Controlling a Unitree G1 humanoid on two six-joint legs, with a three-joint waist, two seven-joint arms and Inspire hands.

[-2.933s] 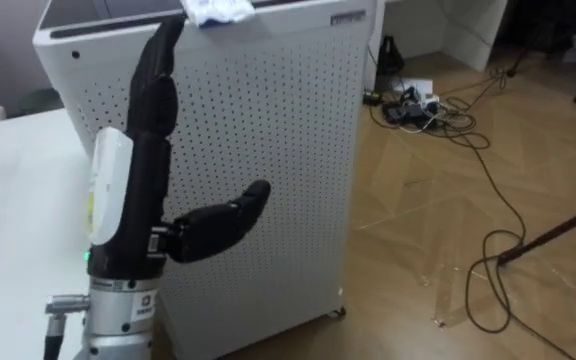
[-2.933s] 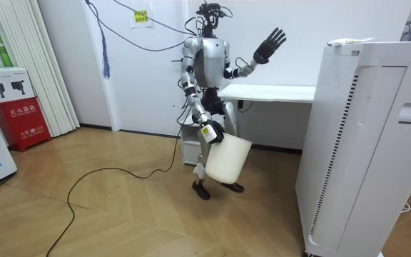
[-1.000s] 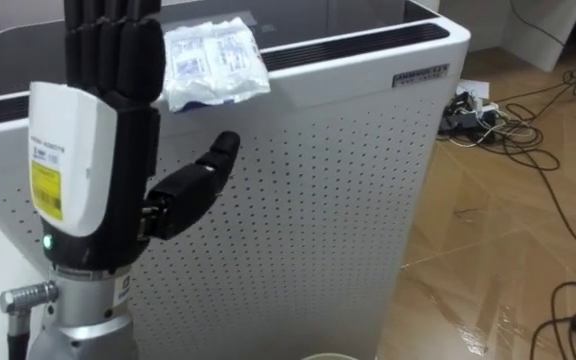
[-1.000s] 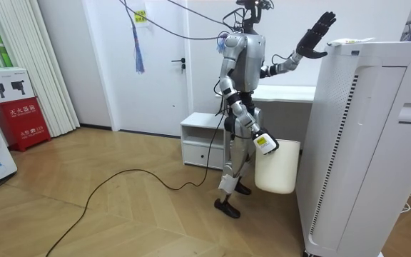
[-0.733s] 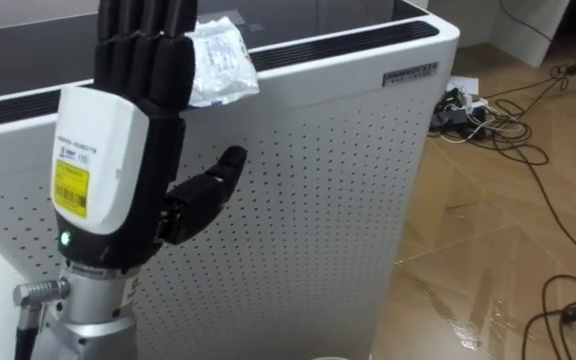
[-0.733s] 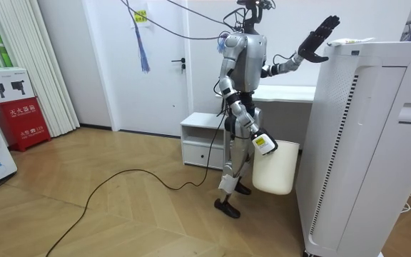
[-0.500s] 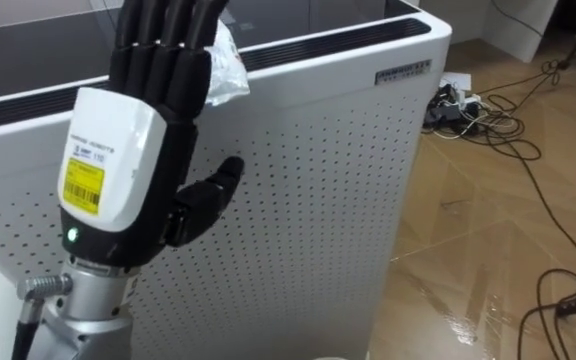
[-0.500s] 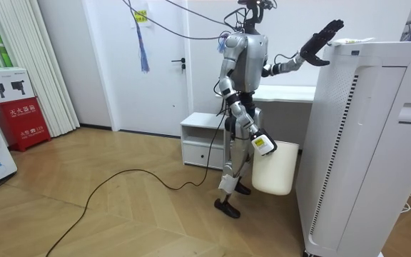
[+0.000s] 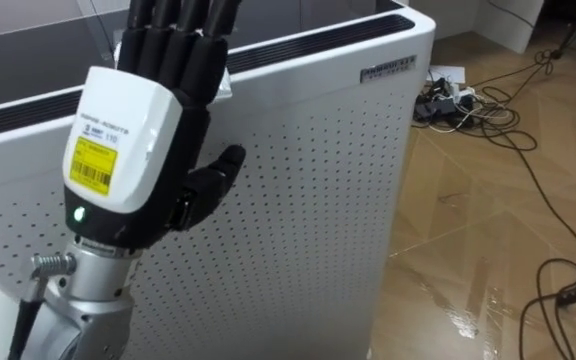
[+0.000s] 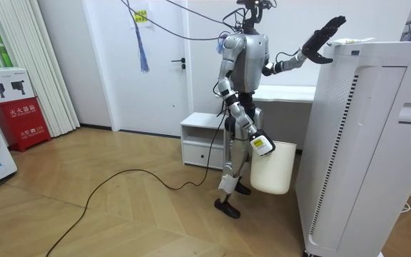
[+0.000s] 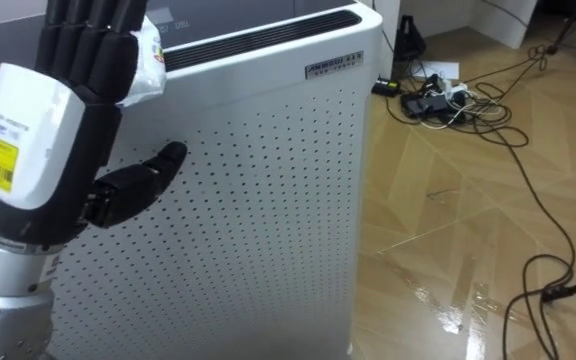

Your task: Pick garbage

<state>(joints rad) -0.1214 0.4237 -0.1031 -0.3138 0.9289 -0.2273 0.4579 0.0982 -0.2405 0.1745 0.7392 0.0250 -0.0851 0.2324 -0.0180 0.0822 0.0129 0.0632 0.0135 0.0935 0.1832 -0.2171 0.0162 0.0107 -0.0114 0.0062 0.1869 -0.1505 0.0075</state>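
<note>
While left robot hand (image 9: 133, 150) hovers by perforated cabinet (image 9: 308, 200) — wooden floor (image 9: 488, 250) beyond.

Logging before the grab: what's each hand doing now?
Left hand: open, by the wrapper.
Right hand: at the white bin, grip cannot be told.

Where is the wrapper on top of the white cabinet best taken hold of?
Likely the crumpled edge beside the open left hand, pinched from above: the wrapper lies loose on the flat top of the cabinet, near its front edge.
</note>
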